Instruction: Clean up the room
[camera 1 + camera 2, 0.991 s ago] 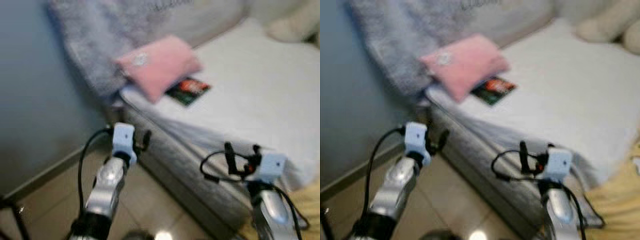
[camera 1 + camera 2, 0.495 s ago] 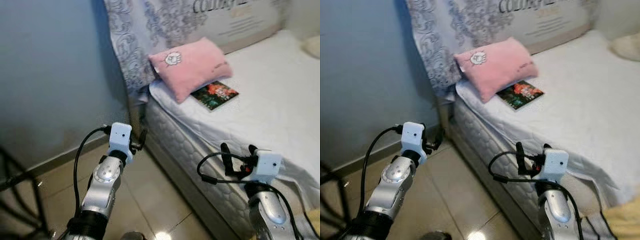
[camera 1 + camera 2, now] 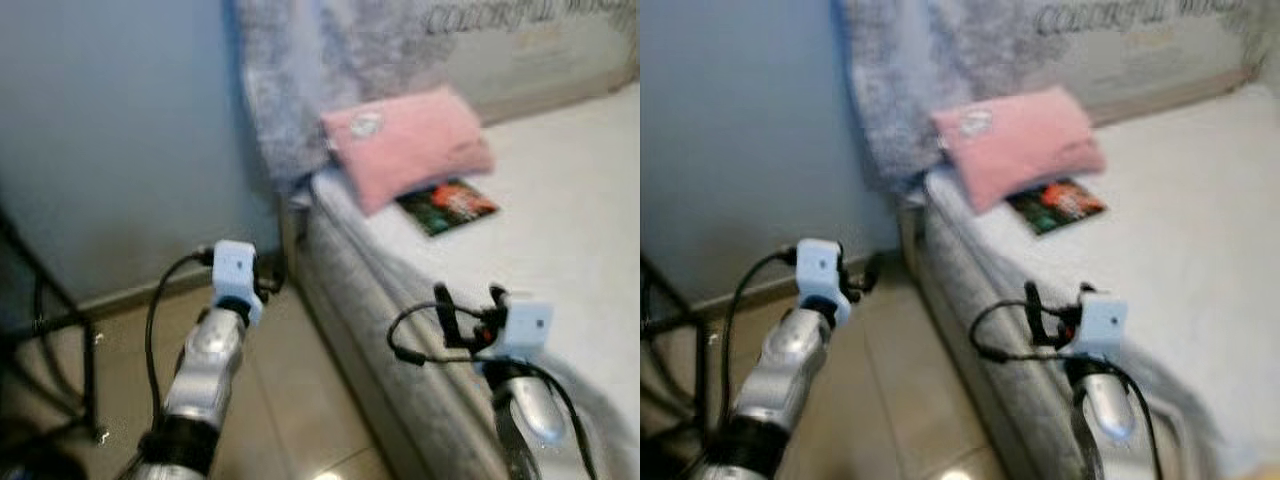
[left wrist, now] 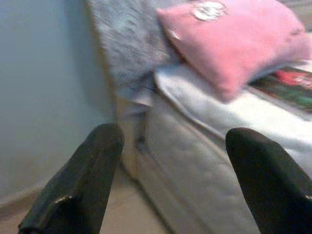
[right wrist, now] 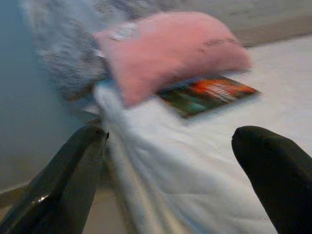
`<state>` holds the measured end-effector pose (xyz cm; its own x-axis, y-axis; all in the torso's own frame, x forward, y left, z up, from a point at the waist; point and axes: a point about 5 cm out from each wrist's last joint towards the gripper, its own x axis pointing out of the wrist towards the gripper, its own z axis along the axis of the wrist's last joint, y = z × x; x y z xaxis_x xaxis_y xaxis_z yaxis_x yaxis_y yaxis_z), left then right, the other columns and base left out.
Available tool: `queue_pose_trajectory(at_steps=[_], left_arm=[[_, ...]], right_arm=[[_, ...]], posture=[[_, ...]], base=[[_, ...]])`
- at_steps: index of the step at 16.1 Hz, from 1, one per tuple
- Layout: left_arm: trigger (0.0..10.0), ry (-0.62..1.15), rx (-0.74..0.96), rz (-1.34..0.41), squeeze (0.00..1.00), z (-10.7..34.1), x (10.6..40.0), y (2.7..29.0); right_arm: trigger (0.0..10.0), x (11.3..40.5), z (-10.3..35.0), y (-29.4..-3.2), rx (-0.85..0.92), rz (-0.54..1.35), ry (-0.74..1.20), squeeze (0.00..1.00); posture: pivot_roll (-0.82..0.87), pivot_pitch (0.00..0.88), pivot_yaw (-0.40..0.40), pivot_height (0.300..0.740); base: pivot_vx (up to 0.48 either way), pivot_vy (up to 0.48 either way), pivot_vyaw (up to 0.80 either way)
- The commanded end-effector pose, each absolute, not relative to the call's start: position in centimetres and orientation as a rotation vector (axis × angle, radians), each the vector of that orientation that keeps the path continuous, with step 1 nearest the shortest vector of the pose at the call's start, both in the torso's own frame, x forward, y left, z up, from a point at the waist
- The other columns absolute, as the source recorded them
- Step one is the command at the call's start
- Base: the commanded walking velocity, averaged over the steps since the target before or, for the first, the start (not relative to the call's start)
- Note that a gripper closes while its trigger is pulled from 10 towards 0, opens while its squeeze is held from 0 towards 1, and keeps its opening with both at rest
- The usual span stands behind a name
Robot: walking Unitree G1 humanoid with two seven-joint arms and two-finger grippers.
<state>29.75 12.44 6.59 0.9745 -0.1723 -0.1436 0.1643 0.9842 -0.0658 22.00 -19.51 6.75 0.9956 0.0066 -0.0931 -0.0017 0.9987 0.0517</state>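
Corner of a bedroom, head views blurred. White quilted mattress (image 3: 560, 260) runs along a pale blue wall (image 3: 110, 130), with a grey patterned fabric headboard (image 3: 300, 90) behind it. Soft pink rectangular pillow (image 3: 405, 145) lies at the mattress's head corner, partly overlapping a dark green and red book (image 3: 448, 205) flat on the sheet. Beige tiled floor (image 3: 280, 400) beside the bed; black metal frame (image 3: 60, 350) at the robot's left. Left gripper (image 4: 170, 190) over the floor near the bed corner, fingers spread, nothing held. Right gripper (image 5: 165, 185) above the mattress edge, likewise spread and empty.
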Motion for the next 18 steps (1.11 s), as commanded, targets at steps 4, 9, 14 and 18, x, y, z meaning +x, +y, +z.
queue_pose_trajectory(at_steps=[4, 9, 14, 18], left_arm=[[10.0, 0.163, -0.039, -0.025, 0.0, 6.4, 29.2, 16.3], [10.0, 0.148, -0.023, -0.019, 0.0, 6.7, 29.0, 16.2], [10.0, 0.143, -0.011, -0.031, 0.0, 6.8, 29.0, 16.1], [10.0, 0.14, -0.004, -0.038, 0.0, 6.8, 29.0, 16.1]], right_arm=[[10.0, 21.7, 6.8, -21.0, 0.089, -0.06, 0.096, 0.53], [10.0, 22.0, 6.6, -20.2, 0.083, -0.022, 0.098, 0.58], [10.0, 22.0, 6.5, -20.1, 0.074, -0.022, 0.101, 0.58], [10.0, 21.8, 6.0, -20.5, 0.075, -0.064, 0.133, 0.51]], posture=[[-0.02, 0.0, -0.012, 0.74], [0.0, 0.001, -0.02, 0.74], [0.0, 0.011, -0.016, 0.74], [-0.01, 0.024, -0.012, 0.74]], base=[[0.44, 0.0, 0.0], [0.439, 0.0, 0.66], [0.467, 0.0, 0.61], [0.48, 0.0, 0.45]])
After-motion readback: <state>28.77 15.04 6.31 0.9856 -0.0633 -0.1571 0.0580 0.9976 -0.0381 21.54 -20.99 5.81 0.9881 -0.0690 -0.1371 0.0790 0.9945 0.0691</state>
